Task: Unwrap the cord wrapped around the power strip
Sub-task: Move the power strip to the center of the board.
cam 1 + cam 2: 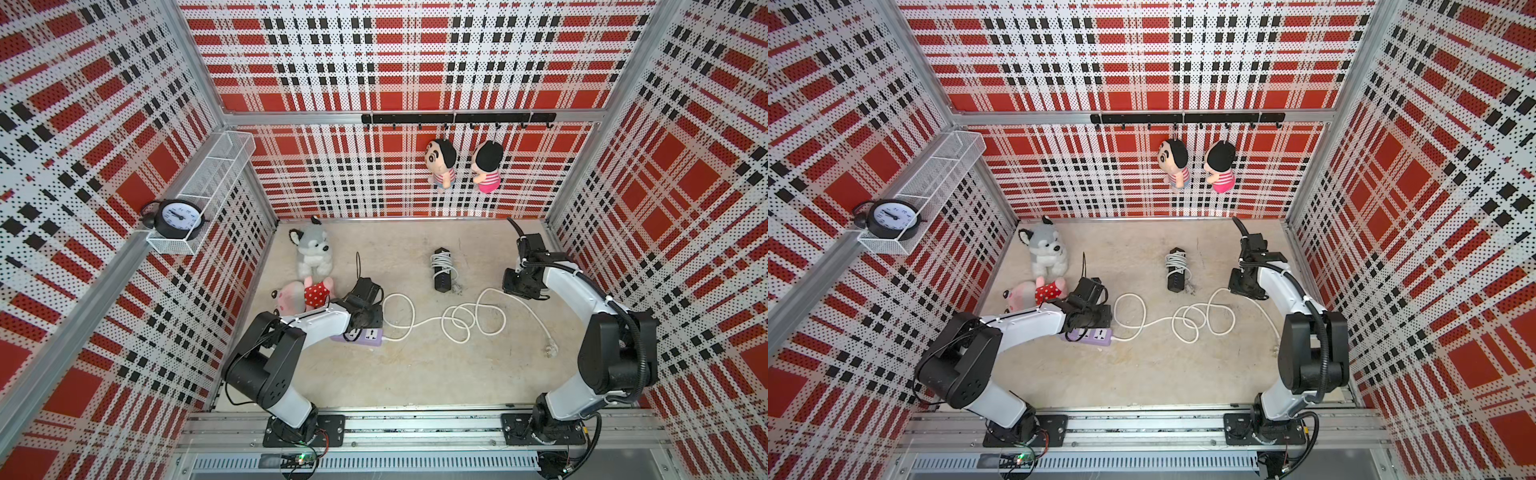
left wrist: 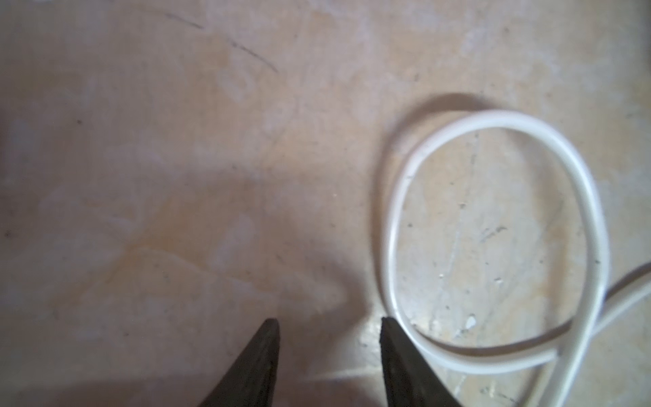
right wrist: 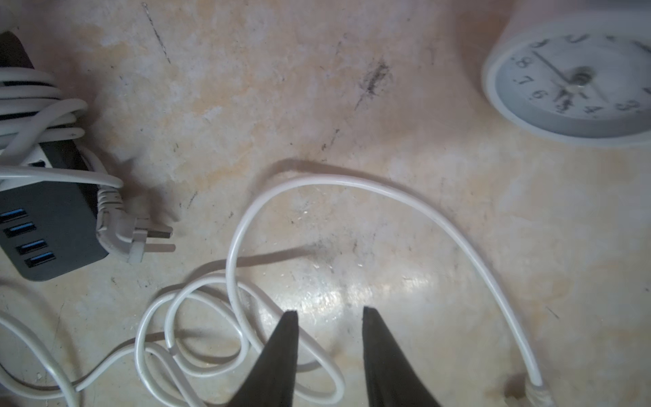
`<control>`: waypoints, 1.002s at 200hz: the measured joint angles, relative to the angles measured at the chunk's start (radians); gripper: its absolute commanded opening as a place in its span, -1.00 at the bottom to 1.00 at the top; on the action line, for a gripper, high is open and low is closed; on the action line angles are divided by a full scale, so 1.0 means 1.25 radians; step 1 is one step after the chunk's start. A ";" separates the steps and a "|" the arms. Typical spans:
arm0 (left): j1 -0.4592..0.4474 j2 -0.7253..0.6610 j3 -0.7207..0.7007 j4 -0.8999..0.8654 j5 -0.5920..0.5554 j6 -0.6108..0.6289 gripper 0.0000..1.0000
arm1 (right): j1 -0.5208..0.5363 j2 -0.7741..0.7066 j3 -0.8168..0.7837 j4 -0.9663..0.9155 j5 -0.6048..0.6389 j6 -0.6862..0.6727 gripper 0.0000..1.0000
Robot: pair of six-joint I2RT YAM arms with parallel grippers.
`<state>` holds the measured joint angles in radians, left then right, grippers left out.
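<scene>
1. While our left tool (image 2: 328, 320) and right tool (image 3: 329, 310) both hang parted and empty, the black power strip (image 1: 441, 283) lies at far centre of the surface (image 1: 415, 374), its cord (image 1: 441, 262) wound around it.
2. We judge that cord light, springy and slick; its plug (image 3: 130, 236), free beside the strip, offers the firmest hold.

Two power strips (image 1: 368, 336) (image 1: 442, 282); two cords (image 1: 457, 320) (image 1: 441, 261); four plush toys (image 1: 312, 253) (image 1: 297, 297) (image 1: 441, 164) (image 1: 487, 166); two clocks (image 1: 178, 218) (image 3: 577, 81).
</scene>
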<state>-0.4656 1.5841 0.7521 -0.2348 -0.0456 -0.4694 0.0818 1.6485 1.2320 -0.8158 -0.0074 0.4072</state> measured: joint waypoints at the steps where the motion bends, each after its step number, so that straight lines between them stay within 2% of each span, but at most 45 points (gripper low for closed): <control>1: 0.001 -0.001 -0.001 0.000 0.000 0.000 -0.02 | 0.002 0.004 0.002 0.001 0.000 0.000 -0.28; 28: 0.044 -0.024 -0.024 -0.005 -0.013 -0.018 -0.03 | 0.051 0.073 0.035 0.040 -0.005 0.004 -0.21; 61: 0.052 -0.055 -0.044 -0.043 -0.054 -0.046 -0.02 | 0.073 0.114 0.039 0.085 -0.027 0.023 -0.12; 66: 0.050 -0.060 -0.045 -0.055 -0.060 -0.050 0.03 | 0.073 0.117 0.039 0.090 -0.028 0.026 -0.12; 81: 0.039 -0.074 -0.042 -0.091 -0.088 -0.056 0.37 | 0.073 0.125 0.039 0.100 -0.030 0.033 -0.11; 95: 0.011 -0.084 -0.016 -0.132 -0.126 -0.051 0.57 | 0.073 0.128 0.039 0.108 -0.031 0.038 -0.11; 114: -0.077 -0.096 0.061 -0.169 -0.185 -0.027 0.72 | 0.073 0.128 0.038 0.116 -0.030 0.041 -0.11; 133: -0.161 -0.103 0.135 -0.170 -0.196 0.003 0.81 | 0.069 0.128 0.032 0.125 -0.032 0.043 -0.11; 149: -0.201 -0.099 0.170 -0.179 -0.191 0.015 0.82 | 0.066 0.128 0.021 0.129 -0.036 0.044 -0.11; 180: -0.222 -0.057 0.164 -0.232 -0.182 0.003 0.52 | 0.047 0.124 -0.009 0.131 -0.044 0.044 -0.12; 200: -0.241 -0.045 0.142 -0.262 -0.174 -0.021 0.49 | 0.036 0.118 -0.019 0.131 -0.047 0.043 -0.12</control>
<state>-0.7666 1.5272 0.9295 -0.5617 -0.2626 -0.4961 0.1272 1.7966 1.2079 -0.6521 -0.0666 0.4614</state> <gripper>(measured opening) 0.750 0.440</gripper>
